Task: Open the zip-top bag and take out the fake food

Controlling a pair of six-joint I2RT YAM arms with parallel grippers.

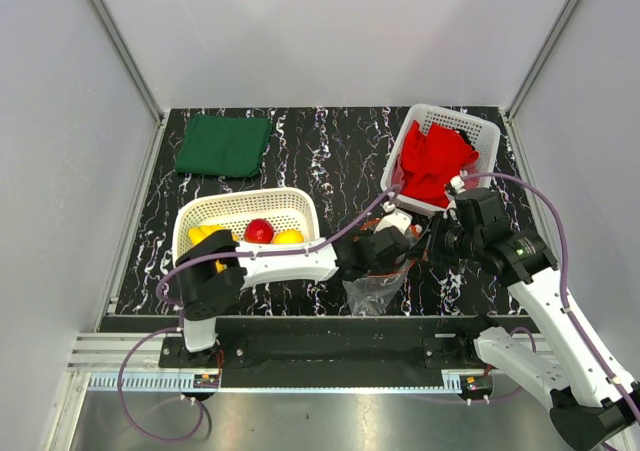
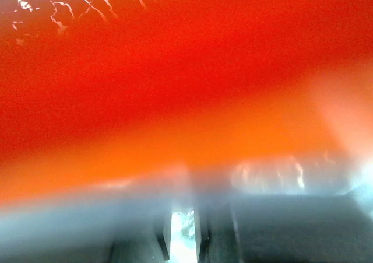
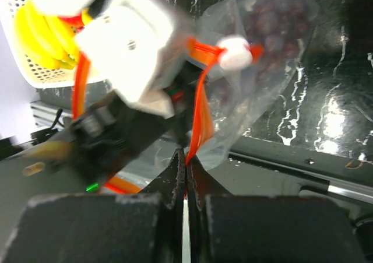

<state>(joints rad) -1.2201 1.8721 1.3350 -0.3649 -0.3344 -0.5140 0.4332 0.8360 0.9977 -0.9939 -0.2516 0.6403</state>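
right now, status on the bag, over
Left gripper and right gripper shut on zip-top bag, right on its orange zip strip. Grape cluster inside bag. Nothing blocking.

I can read no text, label, brand, number or sign in any of my 3 views. The left wrist view is too blurred to make out any marking.
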